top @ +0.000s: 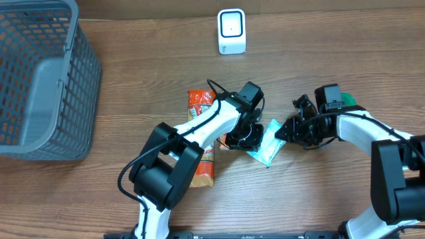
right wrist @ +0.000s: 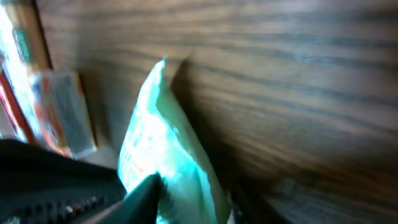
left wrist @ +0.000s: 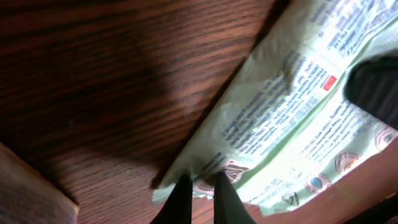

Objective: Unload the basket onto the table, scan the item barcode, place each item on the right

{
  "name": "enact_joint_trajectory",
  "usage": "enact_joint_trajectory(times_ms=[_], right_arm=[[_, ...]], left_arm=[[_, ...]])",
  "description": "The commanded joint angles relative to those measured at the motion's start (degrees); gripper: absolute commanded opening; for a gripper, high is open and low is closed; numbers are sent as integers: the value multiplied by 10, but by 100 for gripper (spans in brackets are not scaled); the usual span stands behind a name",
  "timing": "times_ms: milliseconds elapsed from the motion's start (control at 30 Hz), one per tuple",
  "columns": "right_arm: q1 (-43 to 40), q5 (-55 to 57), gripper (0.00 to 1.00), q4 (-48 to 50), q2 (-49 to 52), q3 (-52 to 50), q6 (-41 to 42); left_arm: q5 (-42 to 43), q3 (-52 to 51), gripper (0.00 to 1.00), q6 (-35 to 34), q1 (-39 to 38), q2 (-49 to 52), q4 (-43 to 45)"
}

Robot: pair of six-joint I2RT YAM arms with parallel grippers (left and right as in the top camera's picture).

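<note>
The pale green packet [top: 265,143] is on the table [top: 133,40] between both arms, beside an orange bag [top: 201,106]. The left gripper [left wrist: 199,188] pinches its edge tight. The right gripper [top: 285,131] stands around the other end, and I cannot tell if it grips. This looks like the pickup step. Next, its barcode must face the white scanner [top: 232,31].
</note>
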Motion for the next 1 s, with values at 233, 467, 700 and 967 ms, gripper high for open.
enact_joint_trajectory(times_ms=[233, 467, 700, 967], right_arm=[[-1, -26, 10, -10, 0, -8, 0], [-1, -21, 4, -4, 0, -7, 0], [-1, -19, 4, 0, 0, -7, -2], [-1, -19, 10, 0, 0, -7, -2]], left_arm=[[-17, -12, 4, 5, 0, 3, 3], [-40, 38, 4, 28, 15, -6, -40], [-188, 164, 4, 30, 46, -63, -138], [-297, 216, 4, 31, 129, -130, -208]])
